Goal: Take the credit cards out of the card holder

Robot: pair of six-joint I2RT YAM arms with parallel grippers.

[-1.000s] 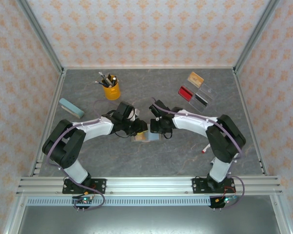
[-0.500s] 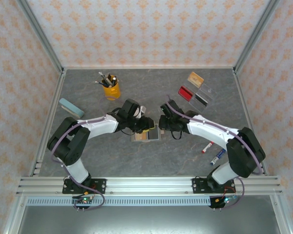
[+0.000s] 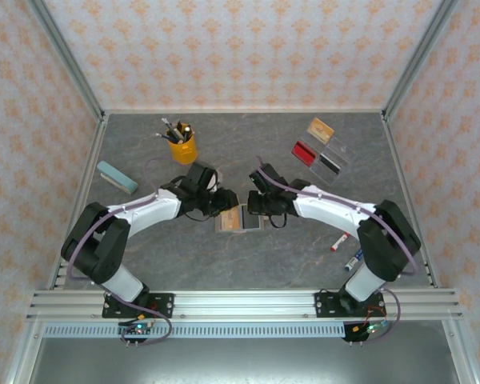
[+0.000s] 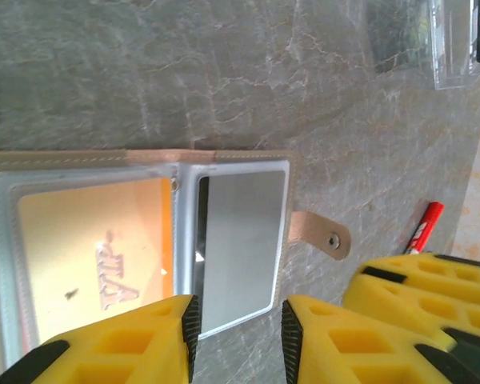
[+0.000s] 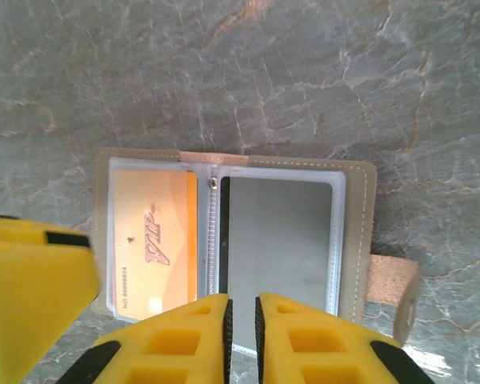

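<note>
Showing VIP on orange credit card [image 5: 156, 248] inside open card holder [image 5: 280, 256], left gripper [image 4: 238, 320] spread, right gripper [image 5: 242, 308] nearly pressed together, grip unclear, left wrist view adds red marker [image 4: 426, 224] beyond holder

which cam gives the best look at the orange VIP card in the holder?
Right wrist. The orange VIP card lies face-up in a clear sleeve of the card holder, with its lettering and number line readable. Left wrist shows it sideways and washed by glare. Top external gives a tiny tan patch.
</note>
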